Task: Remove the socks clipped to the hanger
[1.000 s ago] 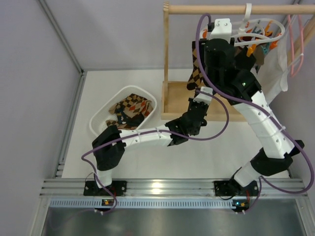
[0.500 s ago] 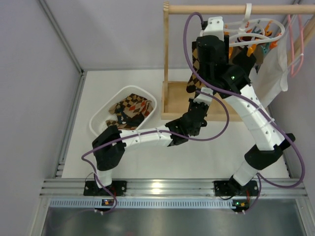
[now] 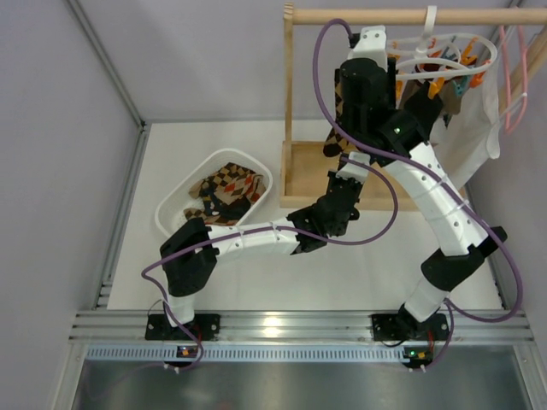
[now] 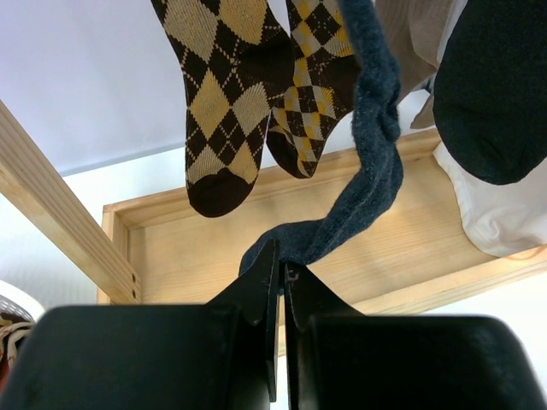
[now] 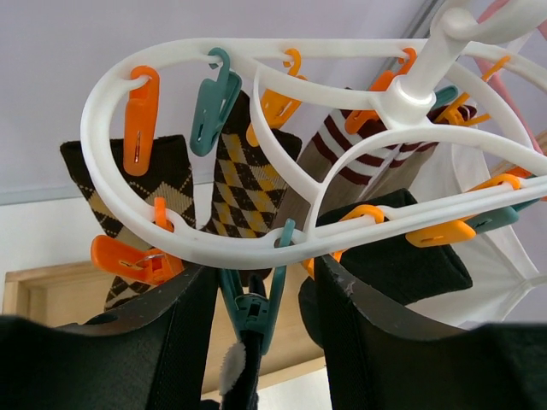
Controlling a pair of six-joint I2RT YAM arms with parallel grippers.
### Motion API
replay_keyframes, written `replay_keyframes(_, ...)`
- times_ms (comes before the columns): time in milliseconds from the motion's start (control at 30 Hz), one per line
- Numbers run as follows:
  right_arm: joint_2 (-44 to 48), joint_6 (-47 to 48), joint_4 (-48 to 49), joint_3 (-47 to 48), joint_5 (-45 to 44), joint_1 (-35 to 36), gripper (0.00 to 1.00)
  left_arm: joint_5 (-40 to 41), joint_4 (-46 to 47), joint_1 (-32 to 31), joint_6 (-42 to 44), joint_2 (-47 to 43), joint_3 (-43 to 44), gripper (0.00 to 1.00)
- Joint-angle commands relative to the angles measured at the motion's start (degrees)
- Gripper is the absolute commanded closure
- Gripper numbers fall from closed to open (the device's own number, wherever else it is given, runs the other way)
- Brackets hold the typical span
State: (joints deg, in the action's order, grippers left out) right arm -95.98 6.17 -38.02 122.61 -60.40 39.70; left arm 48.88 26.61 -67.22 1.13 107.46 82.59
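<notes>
Two tools, one sock: a pull from below, a clip to release above.
Right tool (image 5: 261,278) has shifted sideways under the white plastic oval-ring hanger (image 5: 109,94), jaws narrowing yet still apart around a teal clothespin (image 5: 255,312) on the hanger's near rim. Left tool (image 4: 280,282) stays clamped on the long dark-blue sock (image 4: 376,171) below the hanger, so its release looks close.

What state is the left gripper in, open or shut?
Shut: the left gripper pinches the lower end of the dark blue sock, jaws nearly touching.
</notes>
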Motion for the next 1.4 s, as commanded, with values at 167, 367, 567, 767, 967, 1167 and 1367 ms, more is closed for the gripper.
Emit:
replay_keyframes(167,0.6,0.5,5.1,-1.6,-1.0,-1.4,0.54,-0.5,3.2,-0.5,-0.9,-3.7,-0.6,1.00)
replay_keyframes(367,1.6,0.1,6.0,-2.6,-0.9,-1.4,0.65,-0.4,3.2,-0.5,-0.9,-3.8,-0.6,1.00)
replay_keyframes(567,2.8,-0.6,6.4,-4.1,-0.2,-1.4,0.76,-0.4,3.2,-0.5,-0.9,-3.9,-0.8,1.00)
replay_keyframes(767,4.0,-0.8,7.5,-5.4,0.8,-1.3,0.87,-0.1,3.2,-0.5,-0.9,-3.9,-1.7,1.00)
replay_keyframes(967,4.2,-1.0,8.3,-5.3,1.7,-1.3,1.00,-0.3,3.3,-0.5,-3.5,-5.0,-4.8,1.00)
replay_keyframes(1167,4.8,-2.0,8.5,-5.5,3.4,-1.4,1.00,-0.6,3.3,-0.5,-4.3,-6.1,-6.5,1.00)
replay_keyframes(1367,5.9,-3.1,8.9,-6.2,5.6,-1.6,1.00,-1.3,3.3,-0.5,-6.1,-7.3,-9.3,1.00)
